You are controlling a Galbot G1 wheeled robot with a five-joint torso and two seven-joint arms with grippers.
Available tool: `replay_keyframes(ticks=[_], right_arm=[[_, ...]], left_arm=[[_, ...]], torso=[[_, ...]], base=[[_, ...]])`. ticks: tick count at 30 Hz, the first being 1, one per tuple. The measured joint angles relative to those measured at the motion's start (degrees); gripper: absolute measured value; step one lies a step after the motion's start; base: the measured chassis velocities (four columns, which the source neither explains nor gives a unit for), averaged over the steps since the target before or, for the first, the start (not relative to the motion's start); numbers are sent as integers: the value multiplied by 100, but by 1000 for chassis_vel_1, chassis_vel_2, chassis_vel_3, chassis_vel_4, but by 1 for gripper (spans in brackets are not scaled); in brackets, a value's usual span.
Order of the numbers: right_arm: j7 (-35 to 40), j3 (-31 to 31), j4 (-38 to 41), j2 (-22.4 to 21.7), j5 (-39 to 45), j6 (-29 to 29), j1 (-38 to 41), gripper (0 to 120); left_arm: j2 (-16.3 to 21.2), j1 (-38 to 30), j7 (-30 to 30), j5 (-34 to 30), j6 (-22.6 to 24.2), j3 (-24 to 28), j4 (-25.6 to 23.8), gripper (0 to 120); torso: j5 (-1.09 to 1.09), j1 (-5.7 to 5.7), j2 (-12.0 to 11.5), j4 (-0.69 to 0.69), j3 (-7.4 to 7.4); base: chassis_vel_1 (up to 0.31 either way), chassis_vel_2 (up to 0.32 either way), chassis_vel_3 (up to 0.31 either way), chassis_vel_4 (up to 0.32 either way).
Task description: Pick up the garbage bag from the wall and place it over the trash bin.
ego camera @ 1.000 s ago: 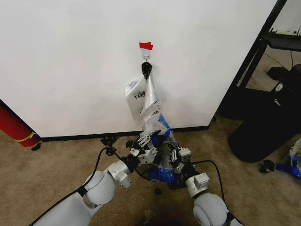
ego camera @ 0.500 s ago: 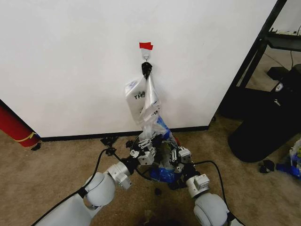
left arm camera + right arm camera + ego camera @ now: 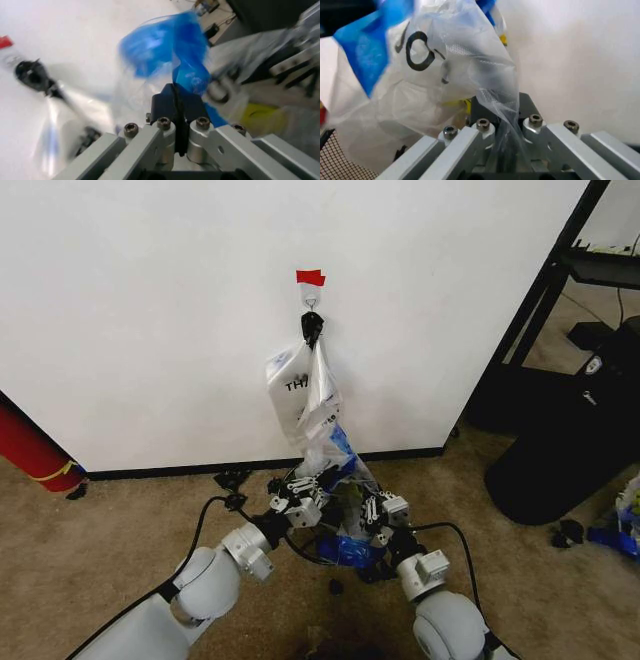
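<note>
Floor: tan carpet, meeting a black baseboard. Resting on it: large black bin at right, small black scraps near the baseboard, dark debris and blue item at far right.

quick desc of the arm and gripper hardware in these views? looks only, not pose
Both arms have glossy white rounded shells ending in light-grey cylindrical wrist segments, with black cables looping outside each wrist. The left gripper and right gripper are compact white and black assemblies. In the wrist views each shows silver-grey metal linkage bars joined by dark socket-head bolts, carrying black fingers. No markings are legible.
</note>
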Motion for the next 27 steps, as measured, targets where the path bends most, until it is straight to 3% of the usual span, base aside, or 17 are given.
replay_keyframes(ticks=[6, 20, 27], right_arm=[[-343, 224, 56, -81, 1274, -108, -62, 1], [-1105, 602, 24, -144, 2213, -119, -174, 1], [-1341, 705, -57, -126, 2629, 13, -156, 1]], left_arm=[[26, 63, -109, -107, 21, -237, 43, 0], [27, -22, -471, -615, 871, -425, 43, 0], [70, 9, -453, -838, 904, -460, 109, 0]], torso=[[0, 0, 0, 0, 0], [0, 0, 0, 0, 0], [0, 0, 0, 0, 0]], base=[[0, 0, 0, 0], [0, 0, 0, 0], [0, 0, 0, 0]])
